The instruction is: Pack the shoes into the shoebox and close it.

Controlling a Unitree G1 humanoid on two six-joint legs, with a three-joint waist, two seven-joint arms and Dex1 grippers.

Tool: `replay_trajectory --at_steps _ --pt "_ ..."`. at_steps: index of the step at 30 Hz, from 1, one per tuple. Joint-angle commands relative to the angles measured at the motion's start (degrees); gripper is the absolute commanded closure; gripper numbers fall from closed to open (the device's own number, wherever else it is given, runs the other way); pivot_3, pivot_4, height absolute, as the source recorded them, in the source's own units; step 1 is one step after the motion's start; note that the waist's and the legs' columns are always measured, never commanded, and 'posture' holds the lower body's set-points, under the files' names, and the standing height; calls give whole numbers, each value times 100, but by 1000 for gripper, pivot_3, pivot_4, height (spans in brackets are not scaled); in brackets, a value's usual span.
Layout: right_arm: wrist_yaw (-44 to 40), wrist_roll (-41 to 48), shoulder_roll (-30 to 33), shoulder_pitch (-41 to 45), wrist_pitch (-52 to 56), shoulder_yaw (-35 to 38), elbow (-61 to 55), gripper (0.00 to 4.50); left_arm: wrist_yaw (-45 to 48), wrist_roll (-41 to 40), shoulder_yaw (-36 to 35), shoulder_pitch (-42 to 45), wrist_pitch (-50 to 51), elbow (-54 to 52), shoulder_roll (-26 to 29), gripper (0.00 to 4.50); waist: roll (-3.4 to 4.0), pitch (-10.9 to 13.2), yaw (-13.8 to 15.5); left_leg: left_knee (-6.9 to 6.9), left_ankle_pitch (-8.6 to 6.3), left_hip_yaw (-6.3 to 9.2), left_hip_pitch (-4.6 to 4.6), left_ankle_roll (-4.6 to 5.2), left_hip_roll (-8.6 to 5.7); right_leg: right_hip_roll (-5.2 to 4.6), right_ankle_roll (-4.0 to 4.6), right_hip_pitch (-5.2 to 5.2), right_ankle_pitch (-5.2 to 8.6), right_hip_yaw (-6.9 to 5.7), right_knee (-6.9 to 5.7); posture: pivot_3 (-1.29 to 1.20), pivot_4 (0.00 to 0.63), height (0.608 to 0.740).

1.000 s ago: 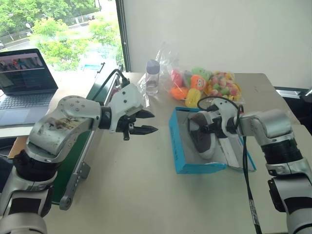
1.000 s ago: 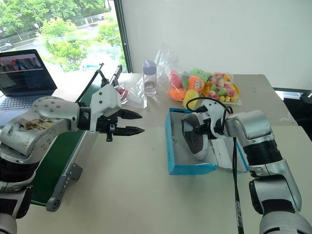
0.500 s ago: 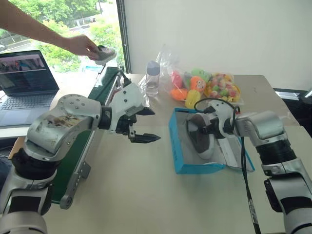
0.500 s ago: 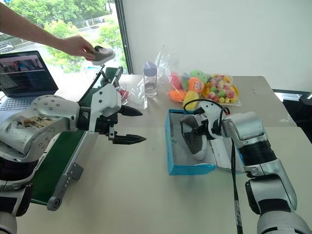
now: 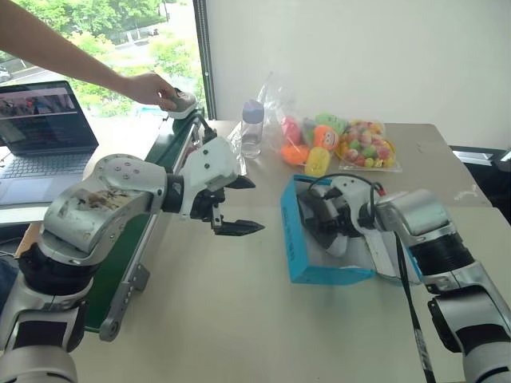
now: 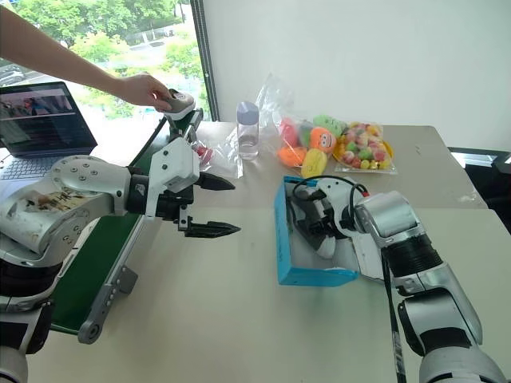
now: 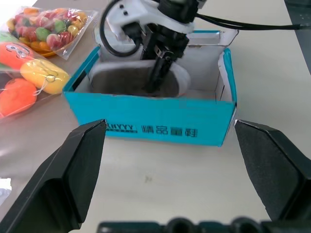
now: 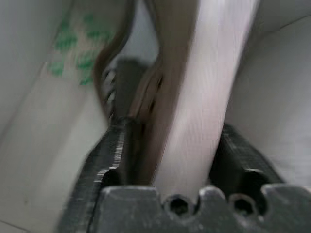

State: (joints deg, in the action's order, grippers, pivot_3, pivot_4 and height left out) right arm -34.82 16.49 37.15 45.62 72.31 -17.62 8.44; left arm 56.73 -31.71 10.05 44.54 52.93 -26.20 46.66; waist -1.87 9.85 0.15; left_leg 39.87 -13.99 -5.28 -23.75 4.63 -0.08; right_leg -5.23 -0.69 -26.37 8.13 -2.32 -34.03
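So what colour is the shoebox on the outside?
Bright blue; the shoebox shows best in the left wrist view.

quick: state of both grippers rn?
Left gripper: open, empty.
Right gripper: in the bright blue cardboard shoebox, around the grey-white shoe; grip unclear.

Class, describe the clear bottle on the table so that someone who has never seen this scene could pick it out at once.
Start at the pale table and go to its far edge by the window. There, between the green-topped conveyor and the bags of colourful plush toys, stands the clear bottle. It is the only upright, see-through thing there, with a pale lilac cap.
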Motion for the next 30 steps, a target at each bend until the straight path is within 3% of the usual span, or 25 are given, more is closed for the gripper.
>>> replay_trajectory --at_steps 1,3,9,13,19,22,27,30 --pt "107 -206 72 165 -33 17 -296 445 -12 33 -48 147 -109 -94 -9 0 0 0 0 0 0 0 0 0 0 0 0 0 0 -1 0 0 150 740" --pt "249 -307 20 273 -63 60 -359 33 -8 41 -42 156 -119 -78 -19 0 0 0 0 0 0 0 0 0 0 0 0 0 0 -1 0 0 150 740" --pt "395 -424 7 703 129 188 -799 33 -35 89 -38 161 -143 -43 -35 0 2 1 -16 0 2 0 1 -3 1 2 0 -2 0 0 -3 0 150 740" --pt "339 -209 -81 846 78 680 -1217 33 -218 180 -91 131 -90 12 -87 0 2 1 -17 -3 2 2 0 -4 2 3 0 -3 0 -3 -2 0 150 740" --pt "-573 795 -258 698 -449 1661 -1706 33 -961 357 -390 -338 202 29 -146 0 2 1 -18 -2 1 2 0 -2 2 2 -2 0 -1 -2 -1 0 150 740" --pt "-890 1316 -506 646 -736 2055 -1863 33 -1517 388 -744 -619 419 45 -315 0 2 1 -21 -2 1 2 3 -2 3 3 -1 1 -1 -3 -3 0 150 740" --pt "-1171 1401 -643 586 -1504 1961 -1899 33 -3012 631 -2039 -1295 992 120 -919 0 2 1 -45 -5 3 3 13 -5 4 2 1 3 -3 -1 -6 0 150 740" --pt "-1235 1454 -739 613 -1704 1904 -1767 33 -3731 925 -2416 -1594 963 41 -1298 0 2 1 -51 -5 4 5 20 -7 4 -1 11 8 -9 -2 -8 0 150 740"
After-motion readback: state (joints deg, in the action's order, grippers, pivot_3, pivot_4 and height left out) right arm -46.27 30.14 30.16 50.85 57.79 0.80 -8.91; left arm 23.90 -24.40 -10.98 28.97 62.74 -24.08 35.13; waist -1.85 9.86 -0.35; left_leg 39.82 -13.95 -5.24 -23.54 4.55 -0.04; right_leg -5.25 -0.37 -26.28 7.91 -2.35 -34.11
